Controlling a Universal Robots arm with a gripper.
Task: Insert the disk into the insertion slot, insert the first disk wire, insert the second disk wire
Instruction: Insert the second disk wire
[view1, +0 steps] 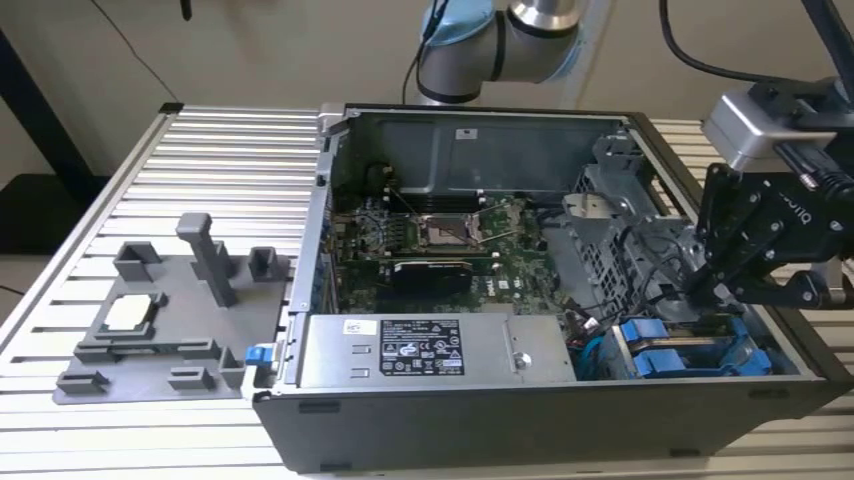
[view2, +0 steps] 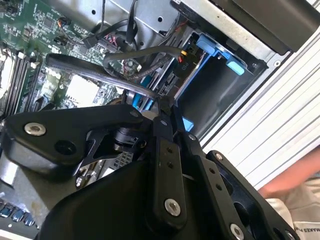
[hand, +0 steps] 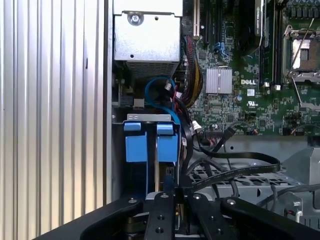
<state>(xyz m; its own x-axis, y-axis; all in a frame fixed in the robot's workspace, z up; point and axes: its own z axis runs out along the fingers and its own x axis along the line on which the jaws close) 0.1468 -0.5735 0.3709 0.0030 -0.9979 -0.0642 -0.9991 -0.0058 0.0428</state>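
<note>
Nearest you in the exterior view, the silver power-supply box (view1: 434, 350) lies along the front of the open computer case (view1: 467, 420), which sits on the ribbed desk (view1: 214, 160). At the exterior view's right front corner, the blue-framed disk (view1: 681, 355) sits in the insertion slot (view1: 601, 350) of the drive cage. Your gripper (view1: 694, 295) hangs just above it, its fingers (hand: 165, 200) drawn close together on a flat black wire (hand: 235, 172) that runs off over the cage. Farther back lies the green motherboard (view1: 441, 235). A grey fixture (view1: 160, 320) rests at the exterior view's left.
</note>
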